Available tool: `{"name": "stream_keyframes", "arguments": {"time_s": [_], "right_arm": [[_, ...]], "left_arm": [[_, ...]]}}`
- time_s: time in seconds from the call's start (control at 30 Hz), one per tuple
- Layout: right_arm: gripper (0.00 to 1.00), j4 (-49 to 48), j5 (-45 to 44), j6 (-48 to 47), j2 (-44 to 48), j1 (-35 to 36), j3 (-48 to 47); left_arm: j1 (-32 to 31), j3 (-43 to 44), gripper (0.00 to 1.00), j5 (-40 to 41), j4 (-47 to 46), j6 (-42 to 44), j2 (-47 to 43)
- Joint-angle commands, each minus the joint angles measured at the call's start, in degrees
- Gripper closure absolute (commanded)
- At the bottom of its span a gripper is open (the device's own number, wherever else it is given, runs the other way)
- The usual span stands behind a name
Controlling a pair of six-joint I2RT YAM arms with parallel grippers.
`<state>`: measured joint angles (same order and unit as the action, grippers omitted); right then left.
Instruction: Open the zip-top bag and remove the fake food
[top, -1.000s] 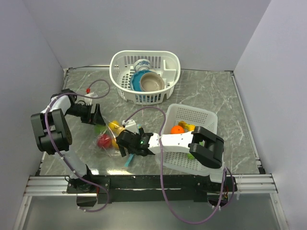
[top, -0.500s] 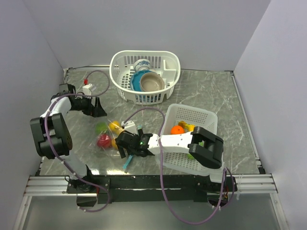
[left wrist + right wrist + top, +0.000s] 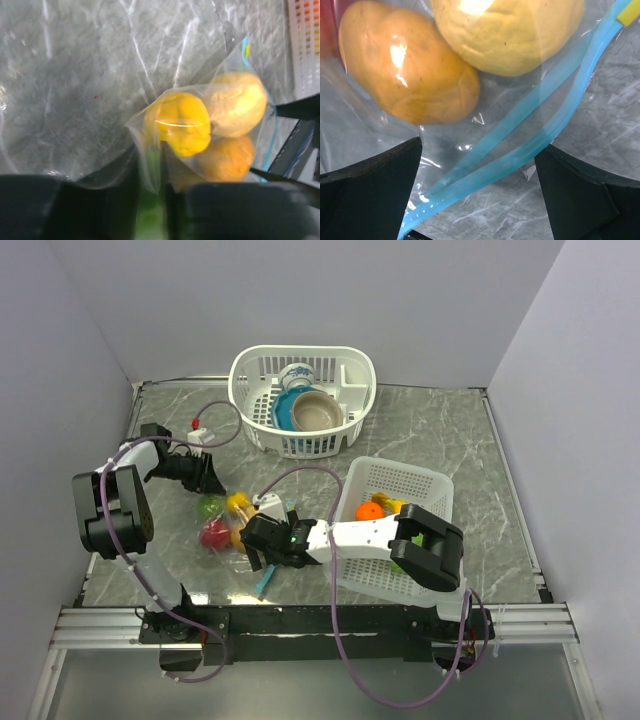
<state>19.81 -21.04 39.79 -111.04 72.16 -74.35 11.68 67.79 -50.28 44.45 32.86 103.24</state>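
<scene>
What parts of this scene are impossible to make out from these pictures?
- Left wrist view: the left gripper is a dark blur at the bottom edge; whether it pinches the zip-top bag is unclear.
- Right wrist view: the yellow fruit is cut off by the top edge.
- Top view: the right arm hides part of the near basket.

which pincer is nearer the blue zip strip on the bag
Right. The right pincer straddles the blue zip strip, one finger on either side. The left pincer is at the zip-top bag's opposite end, by the green fruit.
</scene>
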Motion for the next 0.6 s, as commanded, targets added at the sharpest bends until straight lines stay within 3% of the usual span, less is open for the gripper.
{"name": "stream_keyframes", "arguments": {"time_s": [0.0,0.3,0.57], "right_arm": [[0.00,-0.2,-1.0,0.8,-0.5,0.4,-2.0],[0.00,0.5,-5.6,-0.2,2.5,0.3,-1.8],[0.00,4.0,-11.0,1.3,6.1,-0.2,2.3]], "left_arm": [[-1.0,5.8,0.90,-2.0,5.7,1.5,-3.7],[-6.3,12.6,0.89,-0.5,12.1,-2.9,-7.4],[-11.2,7.8,0.92,12.7,5.6,-5.6,-11.7]]}}
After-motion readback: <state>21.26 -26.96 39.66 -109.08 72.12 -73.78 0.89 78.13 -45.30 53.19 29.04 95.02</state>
